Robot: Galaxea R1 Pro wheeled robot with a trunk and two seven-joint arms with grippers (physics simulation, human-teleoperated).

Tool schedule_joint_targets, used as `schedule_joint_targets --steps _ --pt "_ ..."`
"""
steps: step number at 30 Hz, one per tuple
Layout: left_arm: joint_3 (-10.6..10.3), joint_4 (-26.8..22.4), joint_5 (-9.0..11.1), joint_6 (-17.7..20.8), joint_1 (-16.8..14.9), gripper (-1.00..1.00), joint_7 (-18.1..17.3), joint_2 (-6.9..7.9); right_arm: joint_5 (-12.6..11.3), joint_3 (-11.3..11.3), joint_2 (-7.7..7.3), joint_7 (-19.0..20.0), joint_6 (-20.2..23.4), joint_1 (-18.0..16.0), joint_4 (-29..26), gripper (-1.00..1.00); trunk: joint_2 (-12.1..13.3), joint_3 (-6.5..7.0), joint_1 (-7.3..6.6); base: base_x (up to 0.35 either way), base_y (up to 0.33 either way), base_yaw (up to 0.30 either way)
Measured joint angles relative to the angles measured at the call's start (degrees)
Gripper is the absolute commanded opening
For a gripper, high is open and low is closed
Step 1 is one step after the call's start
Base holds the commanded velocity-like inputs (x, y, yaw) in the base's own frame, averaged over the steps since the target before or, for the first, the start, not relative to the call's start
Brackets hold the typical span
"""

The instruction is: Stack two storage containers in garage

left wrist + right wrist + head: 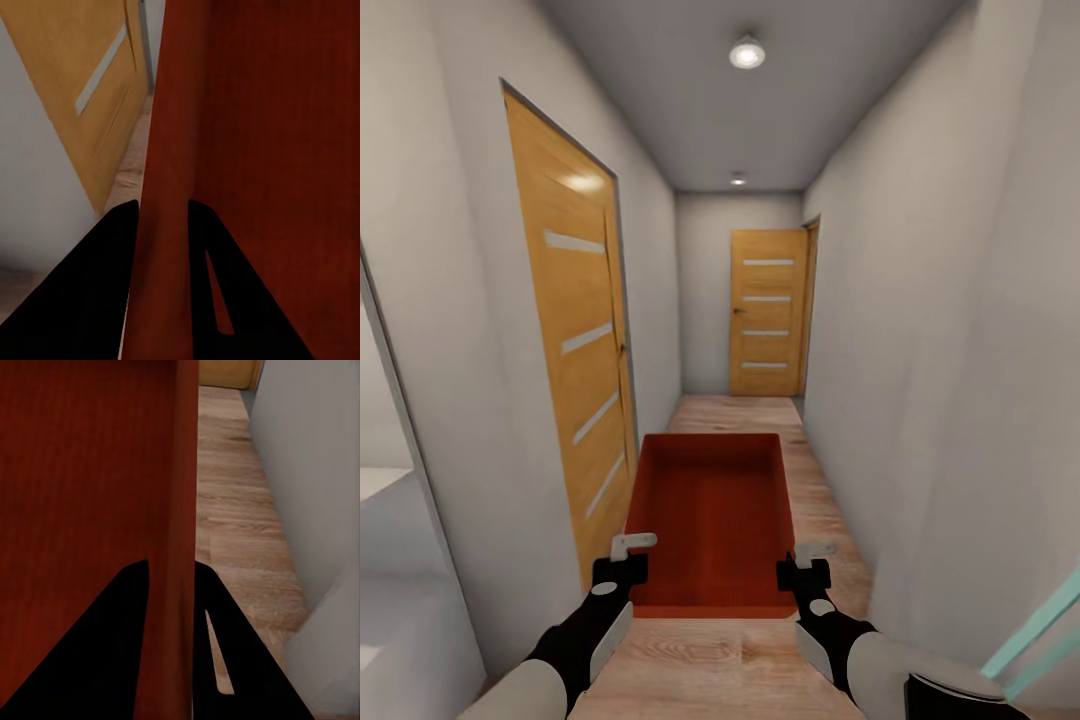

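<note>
Orange-red and empty inside, one storage container (708, 520) hangs in front of the robot above the wood plank floor (690, 660) of a narrow hallway. Left tool (622, 560) clamps its left wall, right tool (804, 565) its right wall, one finger (97, 292) on each side. Beyond stand a wooden door (575, 330) at left and another door (767, 312) at the far end.

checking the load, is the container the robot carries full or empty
Empty: the head view looks into the storage container and shows only its bare orange-red floor and walls.
</note>
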Motion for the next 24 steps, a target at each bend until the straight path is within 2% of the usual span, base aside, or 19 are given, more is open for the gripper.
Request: schedule_joint_targets --steps 24 --pt "-0.1 -0.1 0.0 0.0 0.0 -1.00 0.0 0.04 -0.2 0.1 0.00 0.0 -0.2 0.0 0.0 -1.00 0.0 0.00 0.00 0.322 0.000 0.000"
